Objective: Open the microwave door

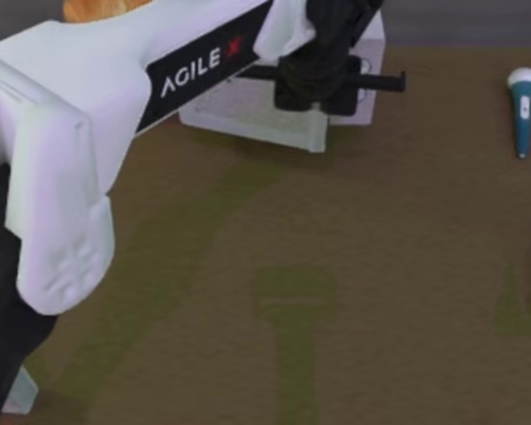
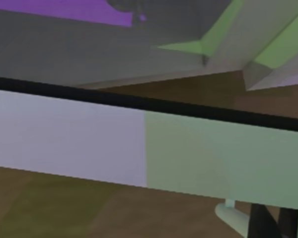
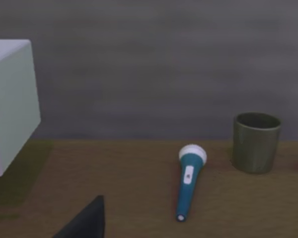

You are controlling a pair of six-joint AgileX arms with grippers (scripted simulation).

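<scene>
Reaching over the microwave (image 1: 354,80), the left gripper (image 1: 323,84) meets the microwave door (image 1: 257,115) — fingers' state unclear.

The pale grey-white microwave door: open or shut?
Open: the pale grey-white mesh-windowed microwave door angles out from the boxy microwave, the left gripper at it.

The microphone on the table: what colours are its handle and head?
Teal handle, white head on the microphone; clearest in the right wrist view.

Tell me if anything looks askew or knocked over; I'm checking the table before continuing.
Only the microwave door stands ajar, swung out from the microwave, as the task intends, with the left claw at it. The microphone lies flat on the table and the cup stands upright. Nothing is spilled.
</scene>
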